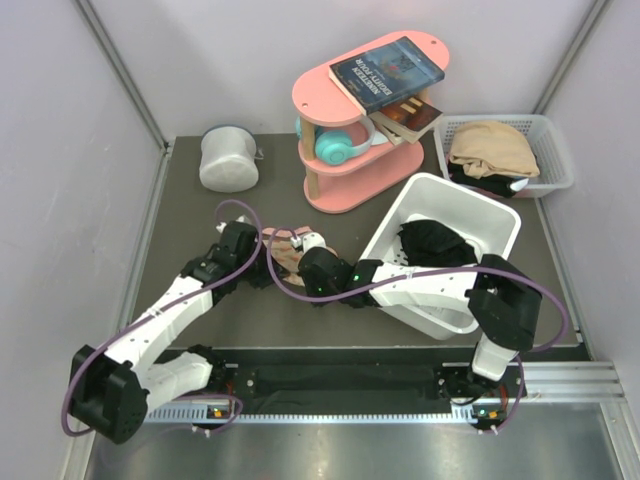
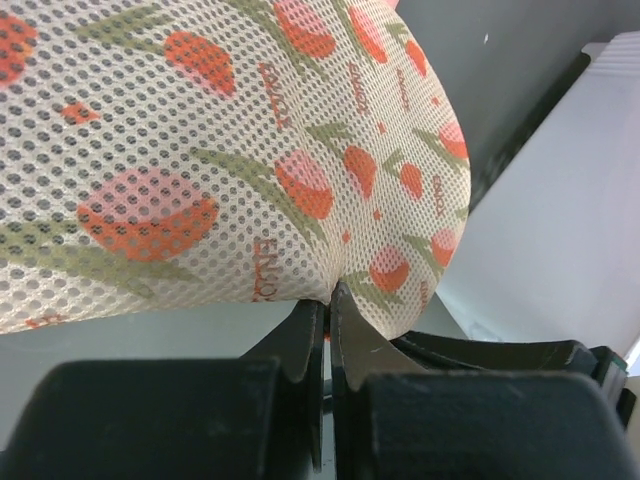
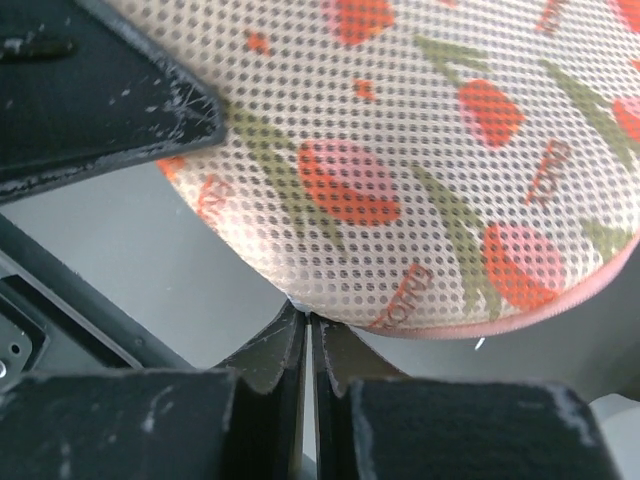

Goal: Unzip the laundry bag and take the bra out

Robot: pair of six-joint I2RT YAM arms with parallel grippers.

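The laundry bag [image 1: 284, 250] is beige-pink mesh with red and green tulip print. It lies at the table's centre-left, mostly hidden under both grippers. It fills the left wrist view [image 2: 250, 150] and the right wrist view [image 3: 420, 170]. My left gripper [image 1: 262, 246] [image 2: 328, 300] is shut, pinching the bag's lower edge. My right gripper [image 1: 305, 262] [image 3: 307, 318] is shut at the bag's rim, with a small white bit at its tips. The left gripper's black finger [image 3: 100, 90] shows just beside it. The bra is hidden, and I cannot see a zipper opening.
A white slotted bin [image 1: 500, 225] with dark clothes stands right of the grippers, under the right arm. A white-grey cylindrical container [image 1: 229, 158] is at the back left. A pink shelf [image 1: 330, 190] with books and headphones is behind. A white basket [image 1: 555, 140] of clothes is at the back right.
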